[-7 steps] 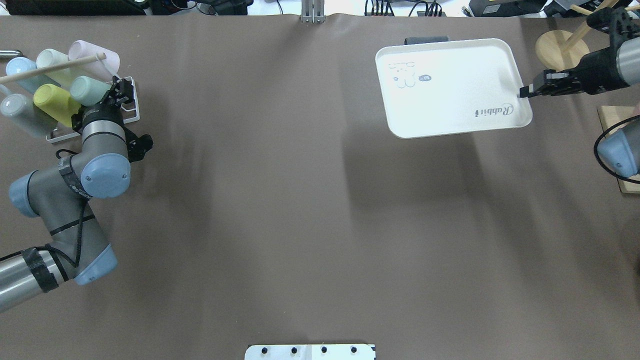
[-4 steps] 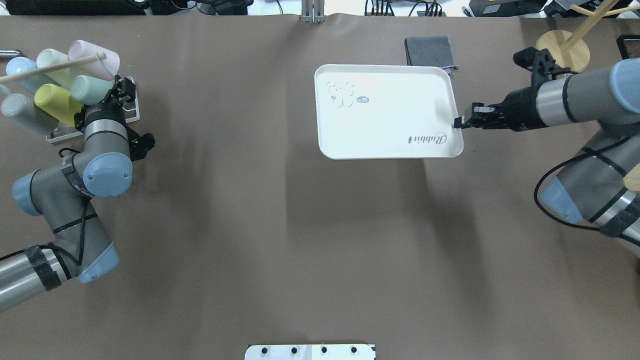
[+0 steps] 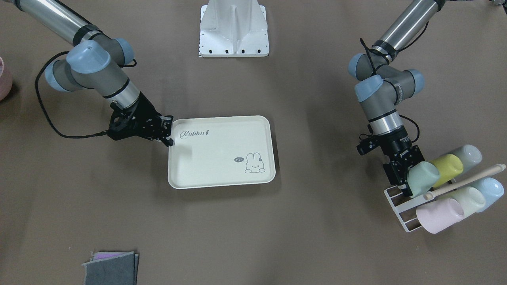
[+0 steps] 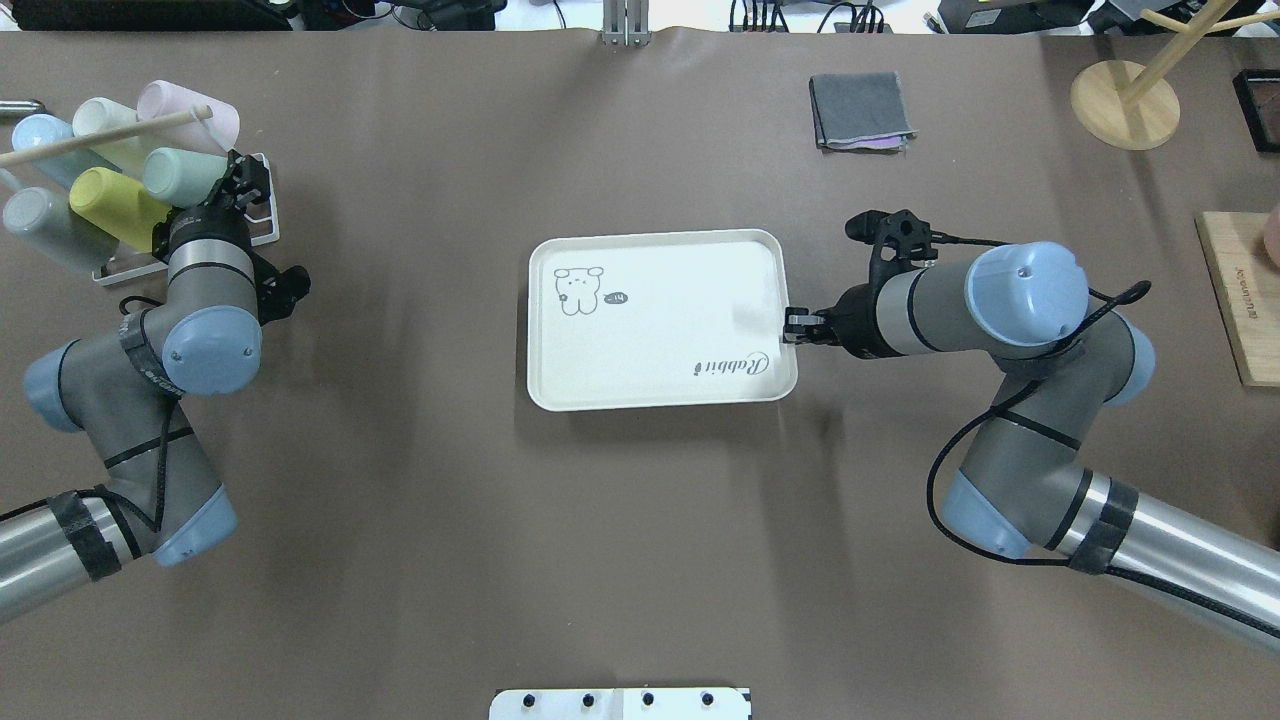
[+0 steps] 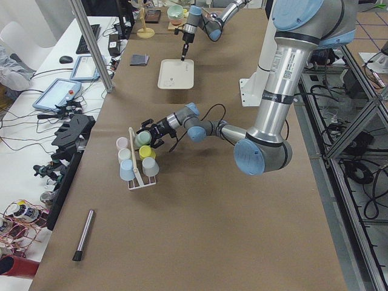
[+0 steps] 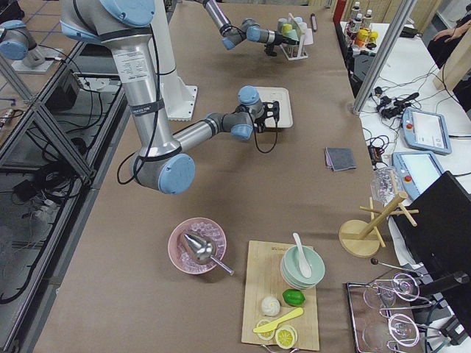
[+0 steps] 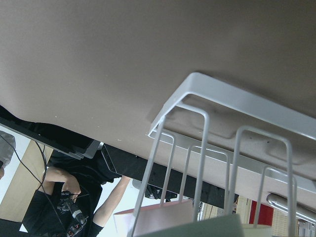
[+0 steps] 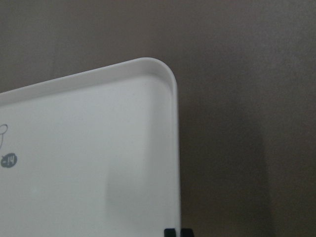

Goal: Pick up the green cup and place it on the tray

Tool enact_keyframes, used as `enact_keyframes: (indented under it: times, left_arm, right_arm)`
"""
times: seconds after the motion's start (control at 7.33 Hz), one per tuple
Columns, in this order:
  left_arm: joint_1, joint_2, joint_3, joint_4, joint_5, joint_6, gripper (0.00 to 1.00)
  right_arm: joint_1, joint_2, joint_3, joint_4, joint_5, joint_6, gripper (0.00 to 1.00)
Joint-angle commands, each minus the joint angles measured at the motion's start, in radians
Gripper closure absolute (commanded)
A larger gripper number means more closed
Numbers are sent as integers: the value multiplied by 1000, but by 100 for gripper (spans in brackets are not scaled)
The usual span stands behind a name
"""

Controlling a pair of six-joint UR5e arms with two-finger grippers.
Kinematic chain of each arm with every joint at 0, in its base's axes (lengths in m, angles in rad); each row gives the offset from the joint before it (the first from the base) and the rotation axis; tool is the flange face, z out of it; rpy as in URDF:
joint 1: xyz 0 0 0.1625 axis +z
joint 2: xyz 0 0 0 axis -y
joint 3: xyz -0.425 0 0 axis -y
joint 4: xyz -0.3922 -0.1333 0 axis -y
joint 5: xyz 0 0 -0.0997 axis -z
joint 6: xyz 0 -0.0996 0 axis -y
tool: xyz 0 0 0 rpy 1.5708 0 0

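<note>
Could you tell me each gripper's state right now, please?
Left gripper: at the mint-green plastic tumbler; grip cannot be told.
Right gripper: closed on the cream rectangular plastic tray's rim.

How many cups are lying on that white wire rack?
6, all on the rack. One row: green cup, yellow cup, grey cup. Other row: pink cup, pale cup, blue cup. None seem hidden.
</note>
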State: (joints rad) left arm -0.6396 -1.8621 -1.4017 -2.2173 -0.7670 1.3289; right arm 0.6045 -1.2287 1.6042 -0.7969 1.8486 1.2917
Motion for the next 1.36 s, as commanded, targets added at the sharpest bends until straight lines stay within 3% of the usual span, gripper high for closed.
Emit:
enact_keyframes:
  times: [0.0, 0.82, 1.23]
  left_arm:
    - [0, 6, 12, -33, 0, 3, 16]
    - [-8, 12, -6, -110, -5, 116, 22]
    - [-12, 46, -69, -111, -5, 165, 22]
  right_arm:
    - [-44, 17, 0, -24, -51, -2, 100]
    - [-58, 49, -21, -24, -69, -5, 100]
    - [-60, 57, -29, -25, -69, -5, 100]
